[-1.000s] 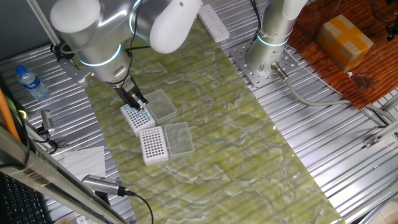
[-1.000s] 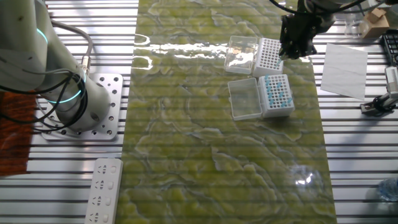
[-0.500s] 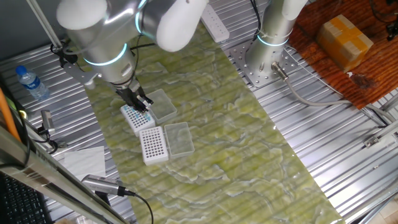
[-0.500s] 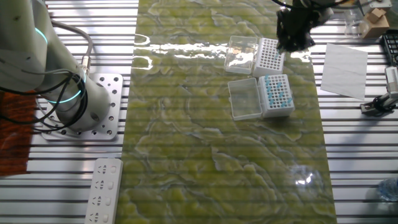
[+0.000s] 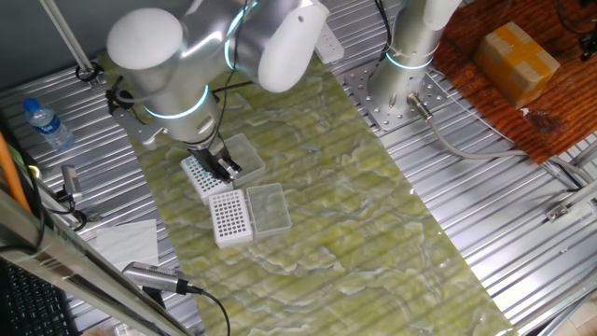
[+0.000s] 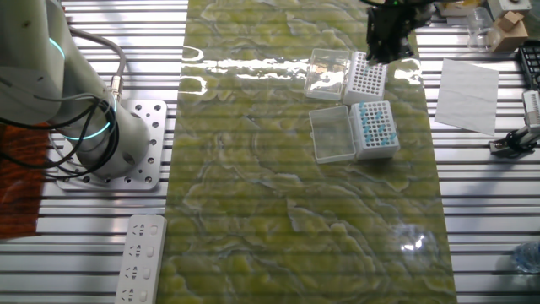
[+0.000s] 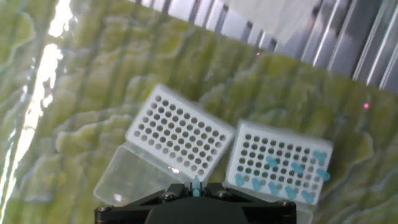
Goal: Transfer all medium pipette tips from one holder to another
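My gripper (image 7: 196,186) points straight down, pinched shut on one light-blue plastic pipette tip (image 7: 196,185), above the empty white grid holder (image 7: 179,135) at frame centre. Remaining tips sit in the holder (image 7: 281,165) lower right.

Hidden and cut off

The gripper (image 7: 196,194) is cut by the hand view's bottom edge; the arm covers part of one tip box (image 5: 199,174).
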Action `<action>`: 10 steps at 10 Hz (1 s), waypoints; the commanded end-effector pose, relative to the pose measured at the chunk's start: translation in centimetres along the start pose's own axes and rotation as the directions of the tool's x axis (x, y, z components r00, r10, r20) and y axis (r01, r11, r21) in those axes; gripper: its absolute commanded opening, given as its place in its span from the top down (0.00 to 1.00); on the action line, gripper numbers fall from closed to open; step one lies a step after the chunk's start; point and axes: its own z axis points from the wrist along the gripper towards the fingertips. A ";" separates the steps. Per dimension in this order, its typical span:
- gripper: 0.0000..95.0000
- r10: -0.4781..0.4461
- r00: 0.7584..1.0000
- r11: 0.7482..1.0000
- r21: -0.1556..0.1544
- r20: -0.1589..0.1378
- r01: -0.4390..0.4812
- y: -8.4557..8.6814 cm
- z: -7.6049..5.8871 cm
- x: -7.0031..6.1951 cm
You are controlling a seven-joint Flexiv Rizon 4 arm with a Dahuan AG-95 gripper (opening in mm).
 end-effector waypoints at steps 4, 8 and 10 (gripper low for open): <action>1.00 -0.039 0.999 0.999 0.007 0.023 0.039 -0.4 1.6 1.0; 1.00 -0.044 0.998 0.999 0.012 0.033 0.044 -0.5 2.2 0.9; 1.00 -0.041 0.999 0.999 0.015 0.034 0.041 -0.4 2.4 0.8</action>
